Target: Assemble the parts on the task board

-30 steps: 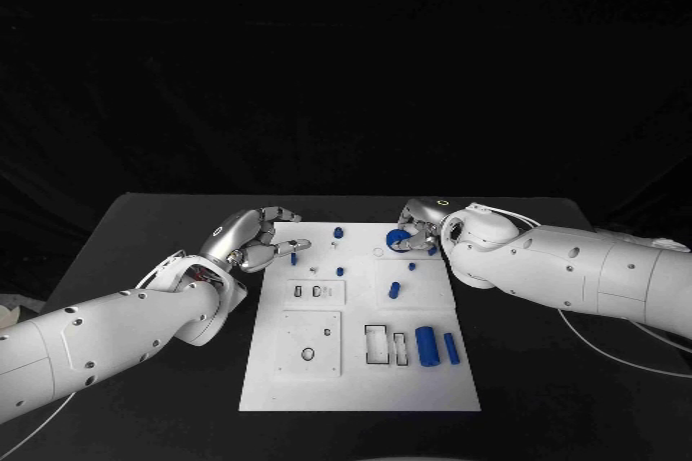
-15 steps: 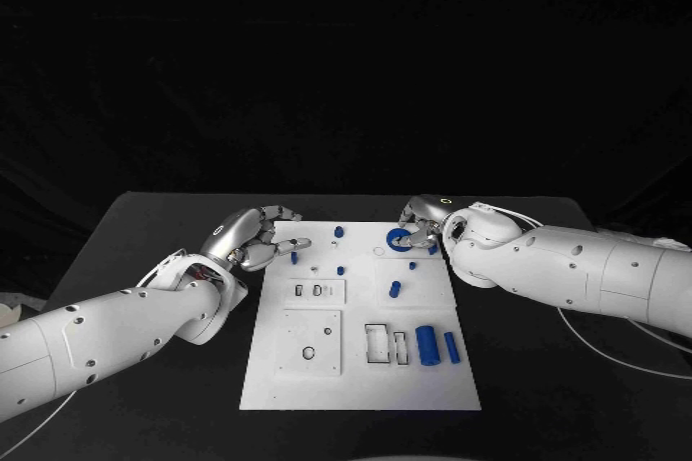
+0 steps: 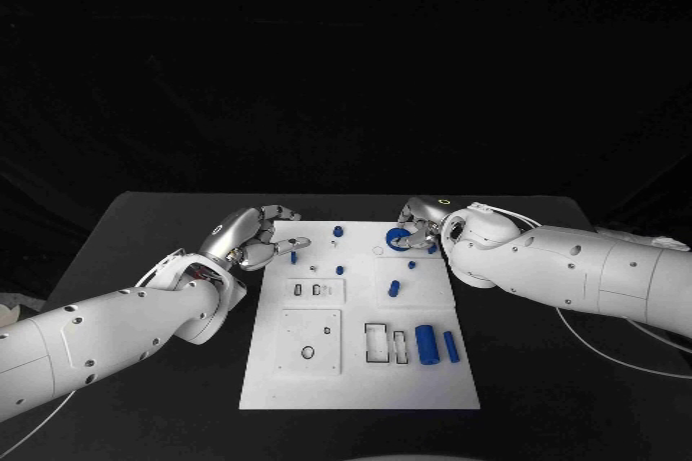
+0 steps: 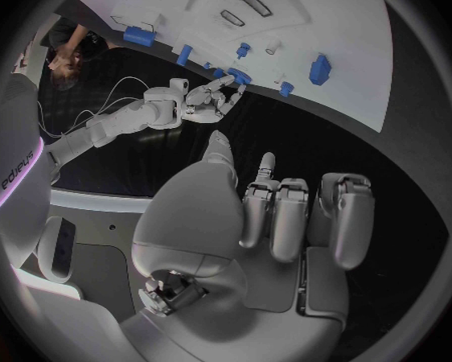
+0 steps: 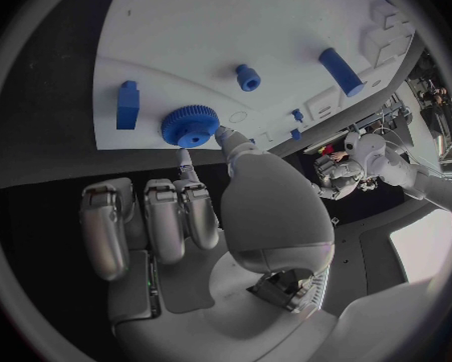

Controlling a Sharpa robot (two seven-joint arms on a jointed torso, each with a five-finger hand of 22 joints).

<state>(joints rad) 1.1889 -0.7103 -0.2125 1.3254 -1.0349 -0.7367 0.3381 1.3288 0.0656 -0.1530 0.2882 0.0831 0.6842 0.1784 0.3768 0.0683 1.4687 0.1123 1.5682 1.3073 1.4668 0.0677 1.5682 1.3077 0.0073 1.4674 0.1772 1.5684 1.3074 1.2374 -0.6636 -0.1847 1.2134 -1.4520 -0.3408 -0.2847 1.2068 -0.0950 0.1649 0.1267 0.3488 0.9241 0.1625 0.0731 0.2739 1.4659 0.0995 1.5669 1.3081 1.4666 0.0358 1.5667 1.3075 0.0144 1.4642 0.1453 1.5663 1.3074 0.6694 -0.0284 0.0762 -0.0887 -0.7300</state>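
Observation:
The white task board lies in the middle of the table with several small blue parts on it. A blue gear sits at the board's far right edge. My right hand pinches its rim between the thumb and a fingertip. My left hand hovers beside the board's far left edge, with its fingers curled in on nothing. A small blue peg stands on the board just in front of that hand.
More blue parts lie on the board: a thick cylinder, a slim bar, a block and a piece at the far edge. Black table surrounds the board on both sides.
The left hand's outstretched finger still reaches over the board edge, next to a small blue peg. The right hand and gear have stayed put.

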